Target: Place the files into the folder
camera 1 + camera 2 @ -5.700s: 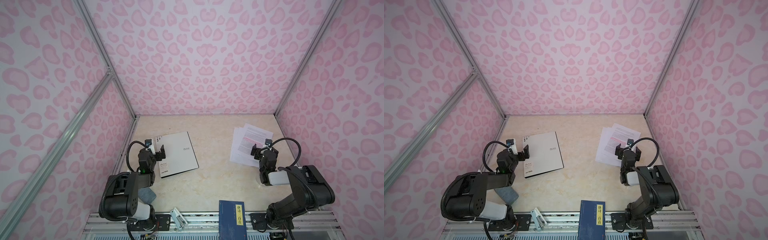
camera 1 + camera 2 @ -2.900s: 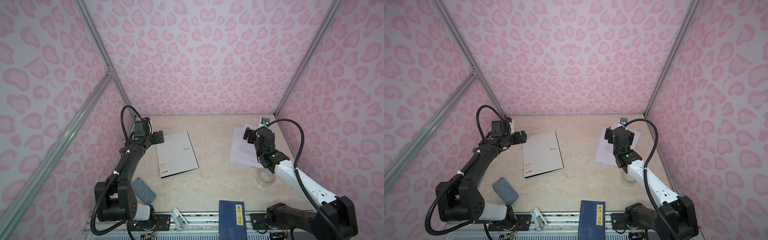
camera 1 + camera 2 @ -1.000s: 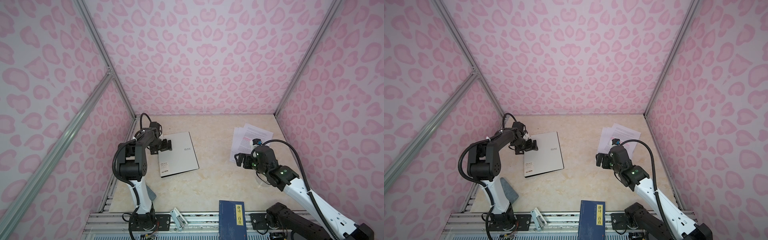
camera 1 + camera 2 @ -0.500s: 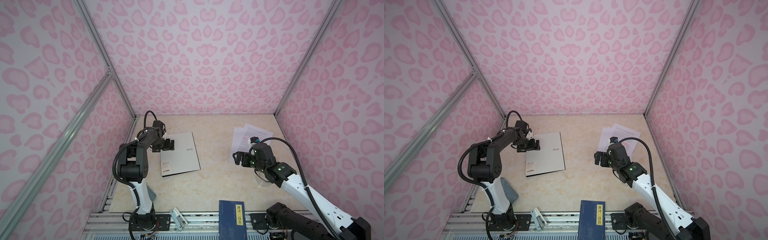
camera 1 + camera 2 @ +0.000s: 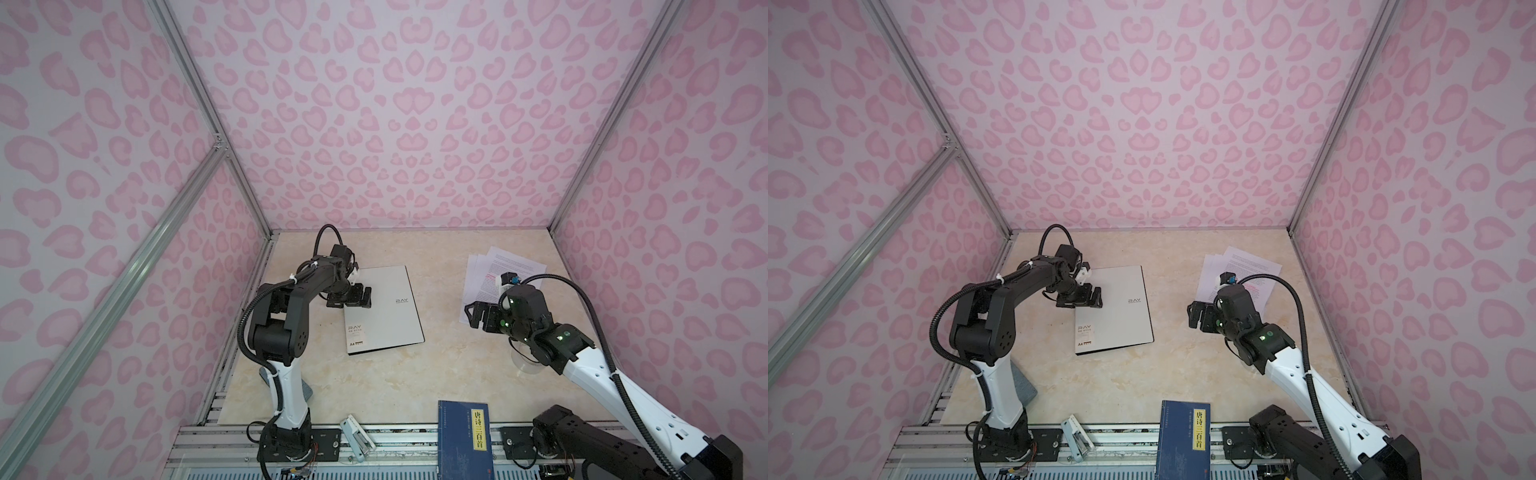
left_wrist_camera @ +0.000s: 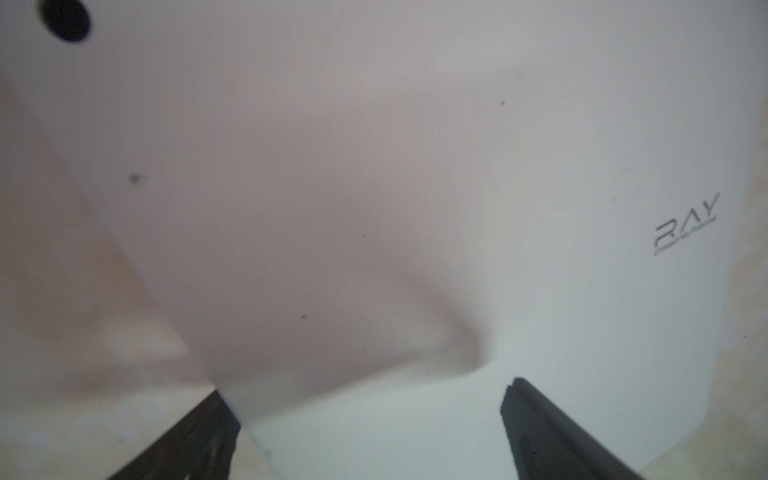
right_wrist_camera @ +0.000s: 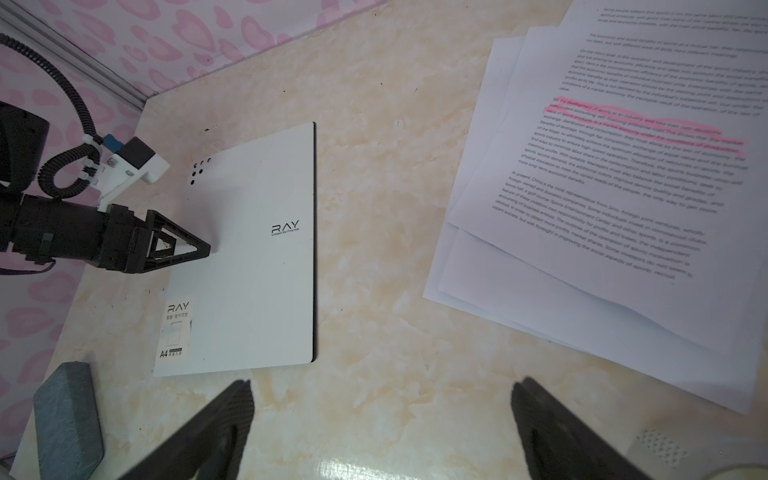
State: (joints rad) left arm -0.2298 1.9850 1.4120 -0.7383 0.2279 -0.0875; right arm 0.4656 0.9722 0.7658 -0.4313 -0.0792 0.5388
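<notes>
My left gripper (image 5: pixel 365 297), fingers wide, is down at the left edge of the shut folder (image 5: pixel 386 320), sliding it to the right across the table; my right gripper (image 5: pixel 471 318), equally wide, hovers right of the folder, beside the files (image 5: pixel 513 266).

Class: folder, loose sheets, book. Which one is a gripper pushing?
The white RAY folder: the open left gripper is down at its left edge, pushing it right. The right gripper is over bare table beside the files; the blue book lies untouched.
</notes>
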